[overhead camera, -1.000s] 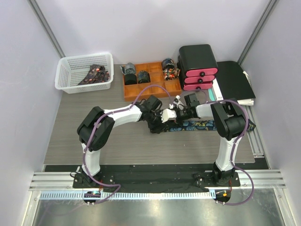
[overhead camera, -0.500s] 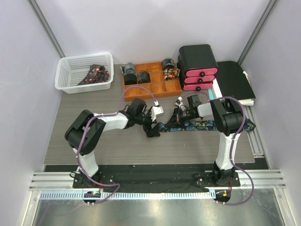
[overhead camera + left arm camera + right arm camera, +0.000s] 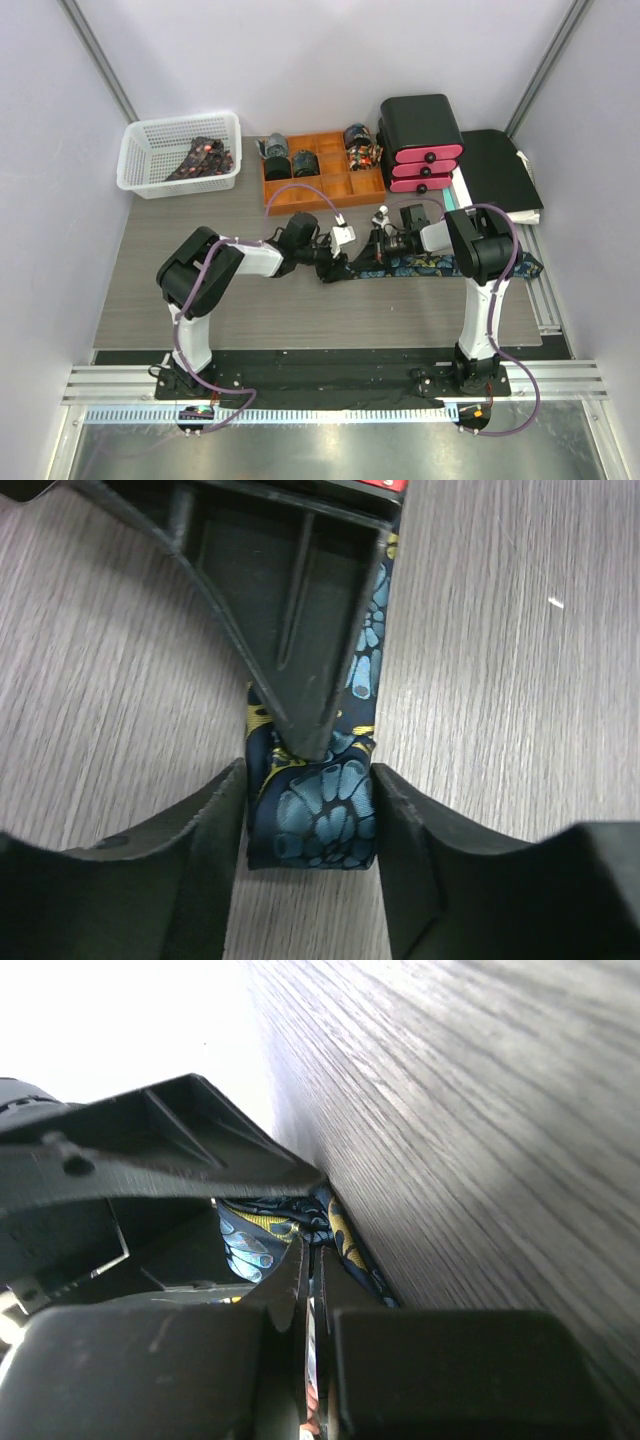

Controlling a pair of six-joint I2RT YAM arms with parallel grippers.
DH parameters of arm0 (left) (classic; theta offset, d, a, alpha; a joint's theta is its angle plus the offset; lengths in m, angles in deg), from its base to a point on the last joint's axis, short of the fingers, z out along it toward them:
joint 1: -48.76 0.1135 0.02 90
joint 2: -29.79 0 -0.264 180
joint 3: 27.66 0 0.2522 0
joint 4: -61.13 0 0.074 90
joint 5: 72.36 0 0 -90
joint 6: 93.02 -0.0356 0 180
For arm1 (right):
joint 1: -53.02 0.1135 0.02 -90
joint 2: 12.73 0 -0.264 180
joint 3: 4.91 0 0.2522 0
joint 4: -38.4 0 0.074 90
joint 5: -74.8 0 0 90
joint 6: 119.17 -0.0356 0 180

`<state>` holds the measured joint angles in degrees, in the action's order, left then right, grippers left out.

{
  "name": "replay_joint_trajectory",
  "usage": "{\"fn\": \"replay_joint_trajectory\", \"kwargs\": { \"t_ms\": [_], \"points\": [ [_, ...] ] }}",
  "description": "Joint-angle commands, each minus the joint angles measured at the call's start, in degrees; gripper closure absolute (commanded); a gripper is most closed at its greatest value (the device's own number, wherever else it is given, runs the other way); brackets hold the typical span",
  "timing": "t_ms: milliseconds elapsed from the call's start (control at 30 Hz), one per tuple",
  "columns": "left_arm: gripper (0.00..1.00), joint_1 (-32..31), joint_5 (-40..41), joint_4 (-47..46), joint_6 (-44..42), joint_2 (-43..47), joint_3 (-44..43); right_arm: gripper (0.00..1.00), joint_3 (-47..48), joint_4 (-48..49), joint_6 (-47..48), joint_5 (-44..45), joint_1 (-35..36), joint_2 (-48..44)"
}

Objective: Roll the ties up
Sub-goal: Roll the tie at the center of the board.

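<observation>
The tie [image 3: 312, 820] sits between the left fingers [image 3: 212, 832], the right fingers [image 3: 280, 1300] seemingly pinched on it.

In the top view, the left arm [image 3: 250, 258] is folded at lower left and stretched rightward to the centre. The right arm [image 3: 478, 260] is raised at lower right and bent leftward. The left gripper [image 3: 310, 780] is closing on both edges of the tie [image 3: 320, 825]. The right gripper [image 3: 312, 1270] is held low, fingers drawn nearly together.

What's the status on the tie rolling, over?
Left gripper closing on folded end of tie. Right gripper shut, tip pressing the tie. Roll barely started. Nothing blocking.
</observation>
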<state>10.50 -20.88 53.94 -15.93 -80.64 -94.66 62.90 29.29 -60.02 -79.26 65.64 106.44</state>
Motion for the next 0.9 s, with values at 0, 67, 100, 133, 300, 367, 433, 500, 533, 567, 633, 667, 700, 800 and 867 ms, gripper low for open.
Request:
{"fn": "replay_joint_trajectory", "kwargs": {
  "t_ms": [0, 67, 100, 133, 300, 367, 433, 500, 533, 567, 633, 667, 700, 800, 867],
  "points": [
    [0.52, -1.63, 3.44, 11.08, -8.17, 1.45, -1.52, 0.99, -4.38, 4.48, -3.15, 10.79, -0.23, 2.12],
    [0.59, -2.52, 6.52, 16.43, -11.68, 2.15, -2.05, 0.99, -5.43, 6.07, -4.65, 10.53, -0.14, 0.46],
    [0.61, -3.48, 7.84, 18.03, -12.57, 2.24, -2.22, 0.98, -5.44, 5.90, -4.57, 10.35, -0.14, -0.08],
    [0.63, -3.75, 8.63, 19.79, -13.45, 2.41, -2.57, 0.89, -5.26, 5.21, -4.05, 10.26, -0.14, -0.69],
    [0.73, -4.54, 13.20, 31.64, -18.02, 2.15, -5.83, 0.73, -3.07, -3.93, 1.74, 9.47, -1.54, -8.15],
    [0.73, -4.63, 14.00, 34.38, -18.99, 1.89, -7.49, 0.71, -2.63, -6.90, 2.81, 8.77, -1.64, -9.66],
    [0.73, -4.89, 14.61, 37.46, -19.70, 1.27, -9.68, 0.67, -2.89, -7.20, 2.47, 8.33, -1.55, -11.50],
    [0.72, -5.51, 16.01, 39.84, -19.97, 0.14, -11.71, 0.63, -3.33, -5.79, 1.24, 7.63, -1.20, -11.86],
    [0.71, -5.51, 16.02, 41.93, -19.53, -1.09, -13.63, 0.62, -3.50, -3.79, -0.25, 7.28, -0.67, -11.69],
    [0.71, -5.51, 16.20, 42.65, -19.35, -1.71, -14.44, 0.61, -3.94, -2.29, -1.31, 7.10, -0.50, -11.60],
    [0.70, -5.60, 16.99, 43.62, -18.56, -2.85, -15.93, 0.57, -4.29, 0.44, -2.72, 6.84, 0.21, -11.16],
    [0.70, -5.51, 17.16, 44.06, -18.47, -3.12, -16.46, 0.57, -4.56, 1.15, -4.29, 6.75, 0.38, -10.98],
    [0.69, -5.51, 17.34, 44.33, -18.38, -3.47, -16.73, 0.55, -4.73, 2.03, -5.09, 6.75, 0.91, -10.63],
    [0.67, -5.51, 17.52, 44.50, -18.03, -4.00, -17.43, 0.53, -5.00, 5.19, -7.38, 6.75, 2.31, -9.14],
    [0.65, -5.60, 17.60, 44.59, -17.68, -4.17, -17.61, 0.53, -4.91, 7.74, -9.04, 6.75, 3.19, -8.00]
  ]
}}
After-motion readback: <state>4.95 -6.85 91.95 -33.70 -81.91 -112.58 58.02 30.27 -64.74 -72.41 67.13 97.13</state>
